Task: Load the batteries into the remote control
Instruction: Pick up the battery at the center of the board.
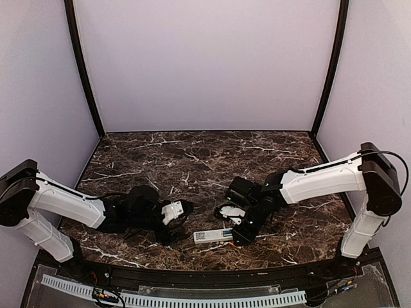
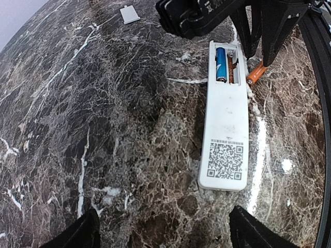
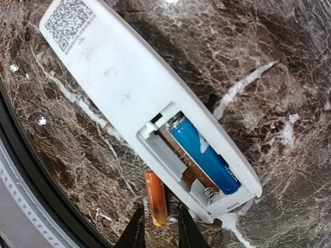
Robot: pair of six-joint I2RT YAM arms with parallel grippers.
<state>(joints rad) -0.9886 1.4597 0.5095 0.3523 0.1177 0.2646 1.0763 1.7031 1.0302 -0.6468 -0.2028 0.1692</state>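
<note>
**One cell in, one to go.** The remote control (image 2: 224, 119) lies face down on the marbled counter (image 1: 192, 154) near its front edge. Its code sticker (image 2: 225, 160) faces up and its battery bay (image 3: 182, 164) is uncovered. The blue battery (image 3: 204, 152) sits in one slot of the bay. The slot beside it holds nothing, showing brown lining and a spring (image 3: 209, 194) at one end. The orange battery (image 3: 155, 199) lies loose on the counter, just beside the remote's long edge, level with the bay and on the side of the vacant slot.

The step in hand looks to be the pickup of that second cell. The right end effector (image 3: 161, 230) hangs over the orange battery with its fingers a little apart, astride the battery's near end. A sliver of counter shows on either side, so it does not look clamped yet. The left end effector (image 2: 164, 235) is spread wide and holds nothing, low over the counter just short of the remote's sticker end.

By this onlooker's reading, the next move calls for care. The fingers must close squarely on a thin cylinder lying flat on hard stone and lift it before it rolls. The battery then has to be turned lengthwise to the vacant slot and pressed in against the spring. The remote is light and unheld, so it may slide under that push, and the idle left arm is placed to steady it.

The small pale-grey cover (image 2: 129, 14) rests on the counter well apart from the remote, beyond its bay end.
</note>
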